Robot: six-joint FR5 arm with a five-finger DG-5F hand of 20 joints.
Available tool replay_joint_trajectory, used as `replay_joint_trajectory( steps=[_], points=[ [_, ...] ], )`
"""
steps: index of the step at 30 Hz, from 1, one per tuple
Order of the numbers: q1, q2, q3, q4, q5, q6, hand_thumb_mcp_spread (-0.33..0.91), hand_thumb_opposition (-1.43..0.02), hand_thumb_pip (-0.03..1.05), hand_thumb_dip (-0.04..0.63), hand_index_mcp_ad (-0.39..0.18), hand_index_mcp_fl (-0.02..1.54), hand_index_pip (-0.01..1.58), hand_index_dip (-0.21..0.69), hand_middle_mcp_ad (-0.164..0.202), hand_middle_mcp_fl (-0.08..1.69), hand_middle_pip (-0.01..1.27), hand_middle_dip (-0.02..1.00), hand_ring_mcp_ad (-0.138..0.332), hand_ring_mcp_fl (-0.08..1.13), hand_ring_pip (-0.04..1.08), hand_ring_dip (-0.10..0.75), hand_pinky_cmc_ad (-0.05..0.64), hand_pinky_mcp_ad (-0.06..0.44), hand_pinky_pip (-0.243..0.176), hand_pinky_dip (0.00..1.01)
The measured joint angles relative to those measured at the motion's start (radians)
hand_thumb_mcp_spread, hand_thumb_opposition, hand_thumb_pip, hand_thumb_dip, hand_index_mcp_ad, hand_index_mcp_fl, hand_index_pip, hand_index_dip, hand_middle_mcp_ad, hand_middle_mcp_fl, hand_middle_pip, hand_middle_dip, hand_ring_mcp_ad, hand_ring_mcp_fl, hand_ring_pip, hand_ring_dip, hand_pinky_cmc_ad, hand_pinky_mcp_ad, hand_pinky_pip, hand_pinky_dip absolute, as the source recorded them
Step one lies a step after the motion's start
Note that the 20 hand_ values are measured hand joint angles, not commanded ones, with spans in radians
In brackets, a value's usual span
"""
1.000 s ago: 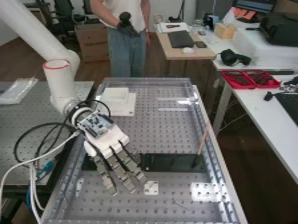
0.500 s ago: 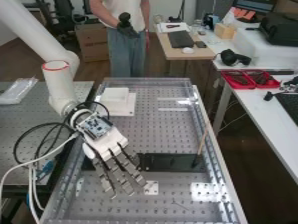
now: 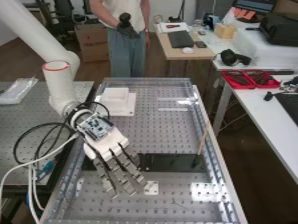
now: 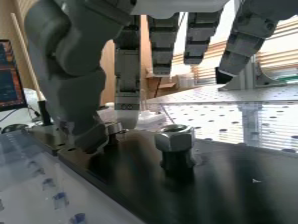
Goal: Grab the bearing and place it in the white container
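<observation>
One hand (image 3: pixel 110 143) hangs with thumb and forefinger pinched together, seemingly empty. High view: white container (image 3: pixel 117 95), hand's twelve o'clock.

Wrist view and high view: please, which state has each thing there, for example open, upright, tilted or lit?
robot hand: thumb and forefinger pinched together, other fingers extended
hex-topped metal piece: standing upright
black plate: lying flat
white container: standing; whether open, I cannot tell
thin stick: tilted
red tray: open, things inside
monitor: lit
</observation>
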Motion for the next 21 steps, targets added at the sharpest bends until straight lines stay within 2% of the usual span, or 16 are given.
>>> replay_joint_trajectory(
  steps=[13,17,21],
  points=[
    [-0.001,0.000,-0.007,0.025,-0.003,-0.017,0.51,-0.83,0.48,0.300,-0.056,0.30,1.30,0.257,0.075,0.12,0.14,0.22,0.131,0.01,0.11,0.101,0.365,0.279,-0.045,0.19],
    [0.000,0.001,-0.009,0.043,-0.003,-0.033,0.51,-0.86,0.48,0.298,-0.052,0.34,1.35,0.234,0.075,0.12,0.14,0.22,0.133,0.01,0.11,0.101,0.365,0.279,-0.026,0.19],
    [0.000,0.002,-0.009,0.044,-0.006,-0.037,0.51,-0.90,0.47,0.297,-0.051,0.38,1.38,0.234,0.077,0.14,0.13,0.23,0.129,0.01,0.10,0.101,0.365,0.279,-0.026,0.19]
  ],
)
